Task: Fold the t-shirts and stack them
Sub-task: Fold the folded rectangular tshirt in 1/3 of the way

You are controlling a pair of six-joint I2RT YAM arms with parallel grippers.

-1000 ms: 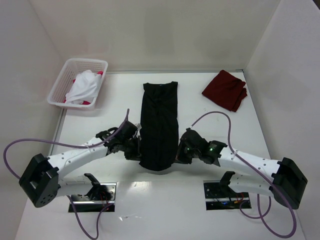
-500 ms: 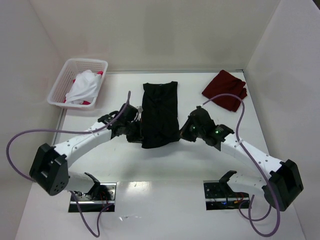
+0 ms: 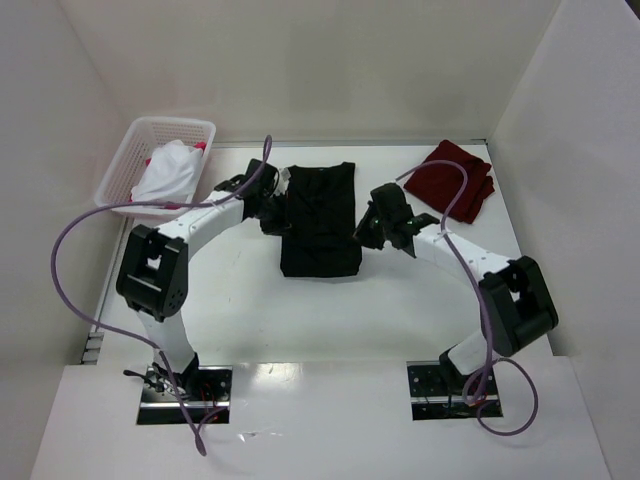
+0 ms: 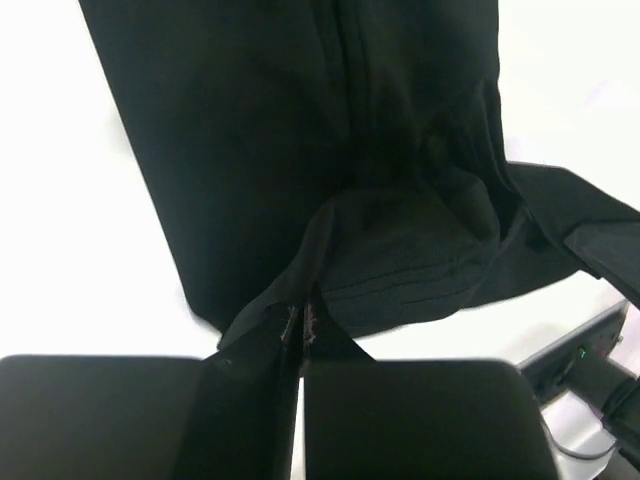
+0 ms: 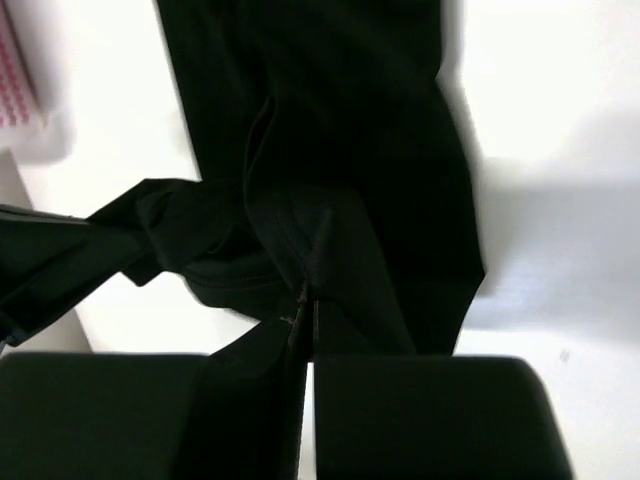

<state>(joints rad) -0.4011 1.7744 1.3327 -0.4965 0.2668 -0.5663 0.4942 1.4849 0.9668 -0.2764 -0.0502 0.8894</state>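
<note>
Upper left, the basket (image 3: pixel 205 127) holds a white t-shirt (image 3: pixel 165 175). At centre, the left gripper (image 3: pixel 277 215) and right gripper (image 3: pixel 365 232) each pinch a side edge of the doubled-over black t-shirt (image 3: pixel 320 235). Open table (image 3: pixel 320 320) lies below it. The maroon t-shirt (image 3: pixel 452 180) sits upper right.

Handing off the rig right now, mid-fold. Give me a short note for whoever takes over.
Left tool: shut on the black t-shirt, pinching its left side.
Right tool: shut on the same shirt's right side.
Black t-shirt: centre of the table, sides folded in, lower half doubled toward the collar, not yet laid flat.
Maroon t-shirt: folded, far right.
White t-shirt and pink-red cloth: in the basket, far left.
Left: set the hem down, release, probably stack it with the maroon, then fold the basket's shirts.
</note>
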